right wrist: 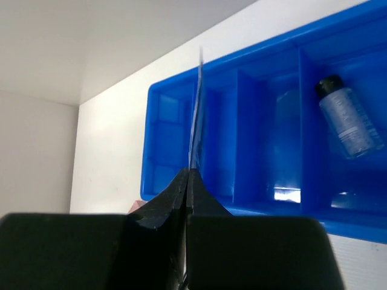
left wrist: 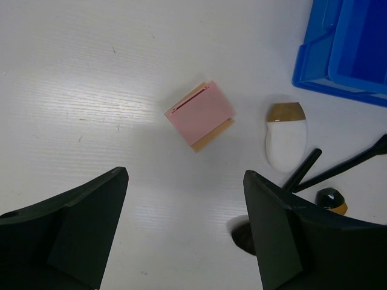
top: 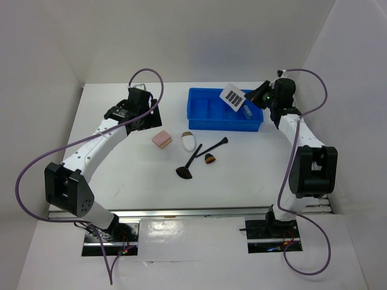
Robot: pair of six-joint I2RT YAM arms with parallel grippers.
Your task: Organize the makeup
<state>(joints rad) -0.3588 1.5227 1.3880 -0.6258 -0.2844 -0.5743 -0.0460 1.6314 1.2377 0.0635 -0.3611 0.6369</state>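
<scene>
The pink square sponge (top: 162,139) lies on the table, seen in the left wrist view (left wrist: 200,115) ahead of my open, empty left gripper (left wrist: 185,172), which hovers just left of it (top: 147,118). The white egg-shaped piece (top: 190,141) (left wrist: 286,136) lies to the sponge's right. Two thin black brushes (top: 188,164) (top: 216,145) and the stubby orange-brown brush (top: 210,159) (left wrist: 331,200) lie beside it. My right gripper (top: 251,99) (right wrist: 188,175) is shut on the pale palette (top: 234,96), seen edge-on (right wrist: 196,115), held above the blue bin.
The blue divided bin (top: 199,124) (right wrist: 158,96) stands at the back centre-right. A small clear bottle (top: 247,111) (right wrist: 347,118) lies in its right compartment. White walls enclose the table on three sides.
</scene>
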